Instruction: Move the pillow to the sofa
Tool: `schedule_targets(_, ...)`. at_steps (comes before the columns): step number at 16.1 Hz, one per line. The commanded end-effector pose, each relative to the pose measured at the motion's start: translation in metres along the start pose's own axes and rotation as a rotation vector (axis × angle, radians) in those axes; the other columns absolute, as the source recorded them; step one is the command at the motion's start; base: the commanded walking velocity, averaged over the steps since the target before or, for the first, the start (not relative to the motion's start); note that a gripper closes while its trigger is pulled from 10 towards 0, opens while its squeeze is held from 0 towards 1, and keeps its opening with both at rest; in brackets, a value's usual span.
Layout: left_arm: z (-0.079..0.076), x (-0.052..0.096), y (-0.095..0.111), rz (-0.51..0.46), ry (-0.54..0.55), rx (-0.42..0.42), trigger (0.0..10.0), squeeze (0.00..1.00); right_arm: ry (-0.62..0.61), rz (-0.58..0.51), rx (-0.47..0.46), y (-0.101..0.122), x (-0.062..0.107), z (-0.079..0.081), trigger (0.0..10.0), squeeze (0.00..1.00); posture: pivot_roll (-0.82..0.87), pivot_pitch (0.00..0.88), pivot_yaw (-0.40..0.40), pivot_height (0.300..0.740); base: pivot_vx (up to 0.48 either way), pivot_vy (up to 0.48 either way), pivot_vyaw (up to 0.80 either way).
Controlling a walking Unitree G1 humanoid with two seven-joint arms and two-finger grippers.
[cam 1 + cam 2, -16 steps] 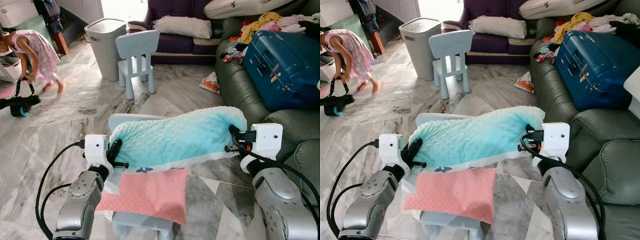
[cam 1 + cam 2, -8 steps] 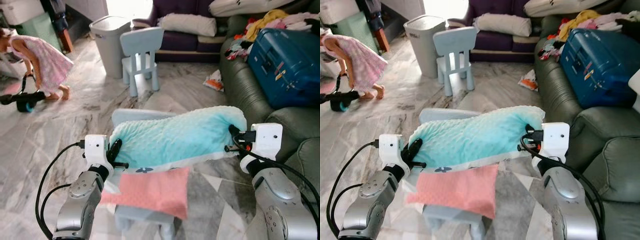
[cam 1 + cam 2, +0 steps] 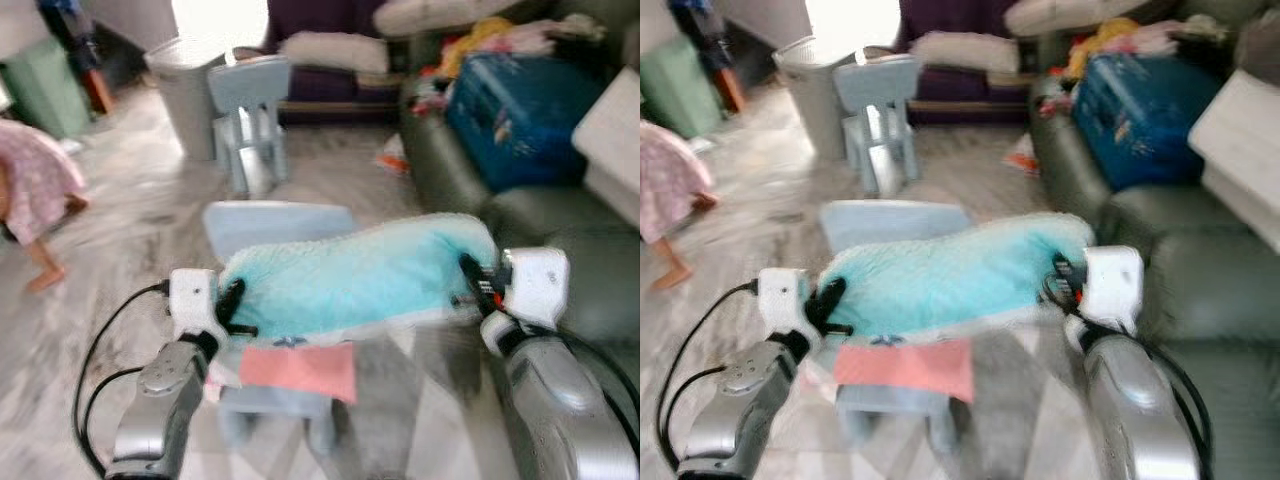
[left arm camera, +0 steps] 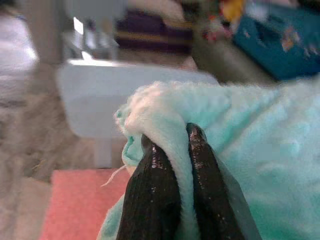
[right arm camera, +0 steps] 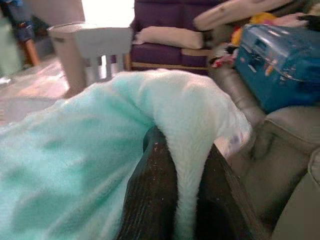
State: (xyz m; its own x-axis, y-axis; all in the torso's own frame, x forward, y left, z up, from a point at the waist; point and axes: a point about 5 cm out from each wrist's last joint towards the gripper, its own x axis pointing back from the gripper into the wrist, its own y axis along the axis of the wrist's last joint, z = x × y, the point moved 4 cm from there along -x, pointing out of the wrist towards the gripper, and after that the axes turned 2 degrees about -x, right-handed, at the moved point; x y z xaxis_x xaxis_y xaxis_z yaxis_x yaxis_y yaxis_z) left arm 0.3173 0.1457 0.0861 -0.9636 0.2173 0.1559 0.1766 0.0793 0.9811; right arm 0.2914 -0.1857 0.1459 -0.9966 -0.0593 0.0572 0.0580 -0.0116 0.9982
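Pillow point(image 3: 360, 275): mint-green and fluffy, held off the floor, stretched between the two tools, one end in each.
Left tool point(image 4: 172, 137): both black fingers point(image 4: 152, 175) pressed together on a fold of the pillow's end; the fabric bulges out between and above them.
Right tool point(image 5: 182, 142): fingers pinching the pillow's other end, with the cloth draped over and between them.
Pink cloth point(image 3: 298, 370): just below the pillow, nearer the left tool, lying on a low pale-blue seat.
Pale-blue seat point(image 3: 275, 220): under and beyond the pillow; its far edge shows above the pillow's top line.
Sofa point(image 3: 560, 235): dark green, just beyond the right tool and off to its outer side.
Suitcase point(image 3: 515, 115): blue, resting on the sofa well beyond the right tool, with loose clothes point(image 3: 480, 35) piled behind it.
Small chair point(image 3: 248, 105): pale blue, upright on the marble floor point(image 3: 110, 270) well beyond the pillow.
Bin point(image 3: 185, 95): grey, just beside the small chair on the left tool's side.
Purple couch point(image 3: 320, 50): far beyond both tools, with a white cushion on it.
Person point(image 3: 35, 200): in a pink dress, well off to the left tool's outer side; partly cut off and blurred.
Sharpness: head views smeared, so fine detail cannot be made out.
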Motion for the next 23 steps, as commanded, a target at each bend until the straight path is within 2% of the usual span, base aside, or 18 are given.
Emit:
schedule_targets(1,0.0061,0.0037,-0.0069,0.022,0.022,0.005,10.0,0.00,0.015,-0.048,0.006,0.0131,-0.0031,0.0047,10.0,0.00,-0.20,0.000,0.042,0.740,-0.322,0.000,0.00)
schedule_targets(20,0.0073,0.0019,-0.0073,0.030,0.019,0.016,10.0,0.00,0.011,-0.045,0.008,0.0134,-0.0029,0.0042,10.0,0.00,-0.20,0.000,0.049,0.740,-0.332,0.000,0.00)
schedule_targets(23,0.0092,0.0023,-0.0068,0.028,0.028,0.025,10.0,0.00,0.009,-0.043,0.006,0.0128,-0.0024,0.0045,10.0,0.00,-0.20,0.000,0.050,0.740,0.000,0.000,0.00)
